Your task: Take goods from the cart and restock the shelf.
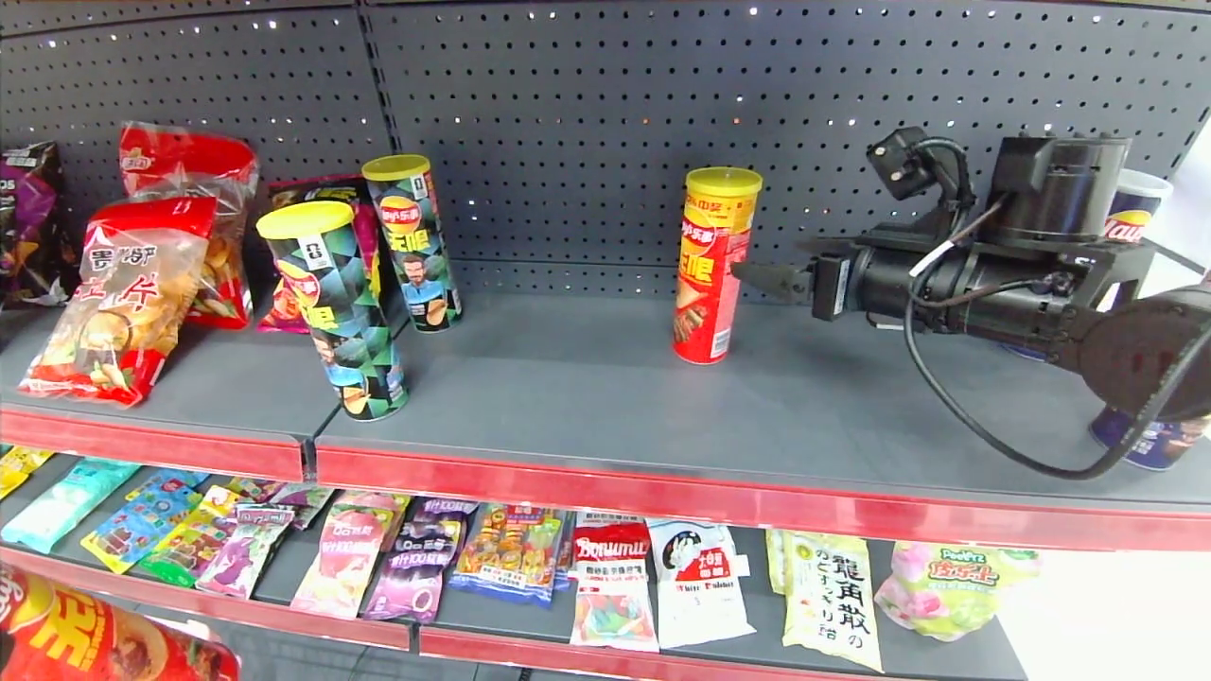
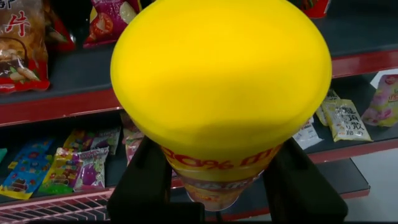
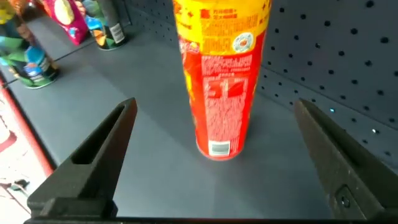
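Found the grey top shelf point(image 1: 587, 397) stocked at its left end with snack bags point(image 1: 123, 303) and two dark patterned cans point(image 1: 333, 312). Saw the right gripper point(image 3: 214, 109) level over that shelf, jaws spread wide, touching nothing. Found the red can point(image 1: 714, 270) upright just ahead of its fingers, near the pegboard back, well apart from the dark cans. Saw the left gripper point(image 2: 217, 186) clamped round a yellow-lidded can point(image 2: 221, 81), held out in front of the shelves.
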You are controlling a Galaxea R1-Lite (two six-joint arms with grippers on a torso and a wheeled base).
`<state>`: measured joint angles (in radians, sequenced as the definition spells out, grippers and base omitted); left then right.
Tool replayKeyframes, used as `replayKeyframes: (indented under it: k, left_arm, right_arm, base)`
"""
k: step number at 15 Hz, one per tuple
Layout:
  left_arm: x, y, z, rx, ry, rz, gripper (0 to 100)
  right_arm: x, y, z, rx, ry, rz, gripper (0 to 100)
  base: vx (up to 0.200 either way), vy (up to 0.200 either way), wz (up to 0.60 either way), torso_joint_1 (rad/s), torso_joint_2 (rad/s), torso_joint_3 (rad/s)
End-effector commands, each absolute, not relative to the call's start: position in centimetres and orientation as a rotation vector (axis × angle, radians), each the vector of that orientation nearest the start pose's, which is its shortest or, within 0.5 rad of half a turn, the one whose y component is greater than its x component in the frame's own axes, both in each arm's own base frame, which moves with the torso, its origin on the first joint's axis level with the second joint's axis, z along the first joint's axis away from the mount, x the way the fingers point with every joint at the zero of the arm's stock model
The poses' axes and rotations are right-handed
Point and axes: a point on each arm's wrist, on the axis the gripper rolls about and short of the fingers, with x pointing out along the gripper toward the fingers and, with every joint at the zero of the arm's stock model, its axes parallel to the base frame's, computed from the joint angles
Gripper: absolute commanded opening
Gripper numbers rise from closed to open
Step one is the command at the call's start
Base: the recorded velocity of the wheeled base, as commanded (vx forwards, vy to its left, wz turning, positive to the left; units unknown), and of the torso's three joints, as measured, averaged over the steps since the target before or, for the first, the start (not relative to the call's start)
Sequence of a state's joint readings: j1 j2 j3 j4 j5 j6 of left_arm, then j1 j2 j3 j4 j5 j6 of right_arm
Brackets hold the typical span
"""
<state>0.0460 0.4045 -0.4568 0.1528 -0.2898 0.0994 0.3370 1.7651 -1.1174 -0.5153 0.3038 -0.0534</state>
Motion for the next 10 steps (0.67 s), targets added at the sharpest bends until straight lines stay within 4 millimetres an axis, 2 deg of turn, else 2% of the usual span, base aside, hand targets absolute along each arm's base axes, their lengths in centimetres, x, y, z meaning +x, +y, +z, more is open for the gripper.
replayKeyframes:
  k: [1, 10]
  left_arm:
    - [-0.5, -0.7, 19.1, 0.083, 0.083, -0.247, 0]
    - [-0.6, -0.7, 19.2, 0.084, 0.077, -0.243, 0]
  right_arm:
    - [33.9, 12.8, 22.8, -0.055, 0.129, 0.650, 100]
    - [35.5, 14.8, 23.3, -0.056, 0.090, 0.682, 100]
  base:
    - [0.000, 0.000, 0.00, 0.000, 0.00, 0.000]
    - [0.000, 0.000, 0.00, 0.000, 0.00, 0.000]
